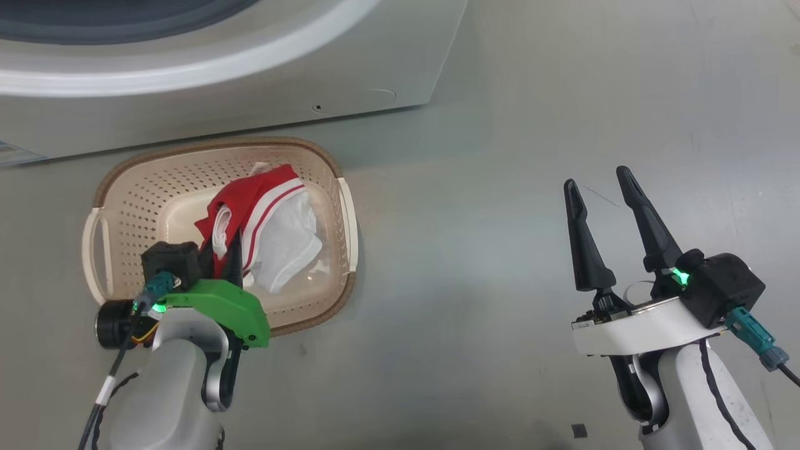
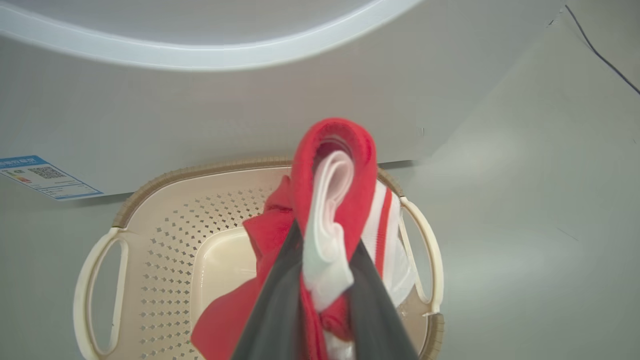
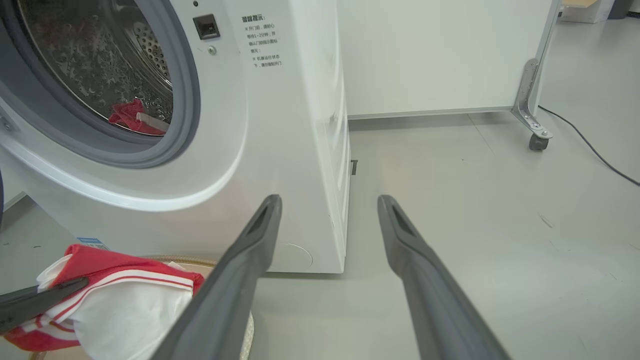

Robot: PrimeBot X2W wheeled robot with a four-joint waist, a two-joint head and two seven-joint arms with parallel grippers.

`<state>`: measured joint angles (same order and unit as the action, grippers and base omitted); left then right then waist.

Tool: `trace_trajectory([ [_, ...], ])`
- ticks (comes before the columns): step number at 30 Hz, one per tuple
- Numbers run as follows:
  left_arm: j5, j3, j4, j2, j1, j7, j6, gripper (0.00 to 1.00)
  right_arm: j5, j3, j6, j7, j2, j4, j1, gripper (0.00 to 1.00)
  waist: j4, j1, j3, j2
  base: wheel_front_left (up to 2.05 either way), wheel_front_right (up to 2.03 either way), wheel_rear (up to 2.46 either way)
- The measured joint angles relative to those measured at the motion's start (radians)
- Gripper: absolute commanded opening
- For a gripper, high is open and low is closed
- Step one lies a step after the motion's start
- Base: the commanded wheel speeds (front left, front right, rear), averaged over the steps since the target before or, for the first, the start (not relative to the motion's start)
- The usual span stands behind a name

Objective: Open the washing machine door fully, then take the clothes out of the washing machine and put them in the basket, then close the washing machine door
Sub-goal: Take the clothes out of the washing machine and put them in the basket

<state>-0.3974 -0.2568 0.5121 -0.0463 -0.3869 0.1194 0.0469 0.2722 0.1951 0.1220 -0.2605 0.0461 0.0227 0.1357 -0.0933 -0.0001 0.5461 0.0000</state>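
Note:
The cream basket (image 1: 219,145) sits on the floor in front of the white washing machine (image 1: 250,81). My left gripper (image 1: 228,250) hangs over the basket's near side, shut on a fold of the red and white clothes (image 1: 262,212); the rest of the bundle droops into the basket. In the left wrist view the fingers (image 2: 280,300) pinch the red and white cloth (image 2: 340,145) above the basket (image 2: 200,170). A red garment (image 3: 131,116) lies inside the steel drum. My right gripper (image 1: 597,178) stands open and empty to the right. The washing machine door is out of view.
Bare grey floor (image 1: 500,250) stretches between the basket and my right arm. Beside the machine (image 3: 280,125) stands a white panel on a caster foot (image 3: 537,140), with a dark cable (image 3: 590,150) running across the floor. A blue sticker (image 2: 45,177) marks the machine's lower corner.

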Motion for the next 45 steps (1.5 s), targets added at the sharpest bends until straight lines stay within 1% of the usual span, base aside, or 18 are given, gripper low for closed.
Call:
trace_trajectory([
  [7,-0.009,0.03,0.104,-0.004,-0.115,-0.05,0.0,0.0,0.011,0.002,0.0,0.0,0.0,0.021,0.047,1.0,-0.03,0.0,0.097,0.0,0.0,0.0,0.0],
  [8,-0.009,0.03,0.104,-0.004,-0.115,-0.05,0.0,0.0,0.011,0.002,0.0,0.0,0.0,0.021,0.047,1.0,-0.03,0.0,0.097,0.0,0.0,0.0,0.0],
  [14,-0.018,0.056,0.19,-0.011,-0.196,-0.093,0.0,0.0,0.025,0.005,0.0,0.0,0.0,0.041,0.097,1.0,-0.056,0.0,0.182,0.0,0.0,0.0,0.0],
  [20,-0.026,0.061,0.27,-0.015,-0.268,-0.1,0.0,0.0,0.027,-0.004,0.0,0.0,0.0,0.046,0.145,1.0,-0.079,0.0001,0.259,0.0,0.0,0.0,0.0],
  [26,-0.027,0.063,0.353,-0.013,-0.317,-0.096,-0.009,0.0,0.026,-0.005,0.0,0.0,0.0,0.038,0.154,1.0,-0.096,0.0001,0.305,0.0,0.0,0.0,0.0],
  [27,-0.027,0.063,0.362,-0.013,-0.322,-0.094,-0.01,0.09,0.026,-0.005,0.0,0.0,0.0,0.035,0.159,1.0,-0.097,0.0001,0.306,0.0,0.0,0.0,0.0],
  [28,-0.027,0.063,0.37,-0.013,-0.329,-0.093,-0.01,0.21,0.026,-0.005,0.0,0.0,0.0,0.035,0.163,1.0,-0.097,0.0001,0.307,0.0,0.0,0.0,0.0],
  [29,-0.027,0.063,0.38,-0.012,-0.337,-0.088,-0.01,0.38,0.026,-0.005,0.0,0.0,0.0,0.035,0.167,1.0,-0.097,0.0001,0.307,0.0,0.0,0.0,0.0],
  [30,-0.027,0.064,0.387,-0.012,-0.343,-0.084,-0.012,0.47,0.026,-0.005,0.0,0.0,0.0,0.034,0.168,1.0,-0.097,0.0001,0.307,0.0,0.0,0.0,0.0],
  [31,-0.027,0.062,0.393,-0.013,-0.349,-0.081,-0.013,0.47,0.026,-0.005,0.0,0.0,0.0,0.032,0.169,1.0,-0.096,0.0001,0.307,0.0,0.0,0.0,0.0],
  [32,-0.026,0.061,0.399,-0.013,-0.353,-0.071,-0.013,0.58,0.026,-0.004,0.0,0.0,0.0,0.03,0.17,1.0,-0.096,0.0001,0.306,0.0,0.0,0.0,0.0],
  [33,-0.026,0.061,0.404,-0.013,-0.358,-0.062,-0.013,0.75,0.026,-0.004,0.0,0.0,0.0,0.029,0.17,1.0,-0.096,0.0001,0.305,0.0,0.0,0.0,0.0],
  [35,-0.021,0.055,0.417,-0.013,-0.368,-0.043,-0.014,1.0,0.026,-0.004,0.0,0.0,0.0,0.025,0.174,1.0,-0.095,0.0001,0.303,0.0,0.0,0.0,0.0],
  [45,-0.01,0.048,0.454,-0.007,-0.373,0.087,-0.018,1.0,0.026,-0.004,0.0,0.0,0.001,0.0,0.186,1.0,-0.082,0.0001,0.256,0.0,0.0,0.0,0.0],
])
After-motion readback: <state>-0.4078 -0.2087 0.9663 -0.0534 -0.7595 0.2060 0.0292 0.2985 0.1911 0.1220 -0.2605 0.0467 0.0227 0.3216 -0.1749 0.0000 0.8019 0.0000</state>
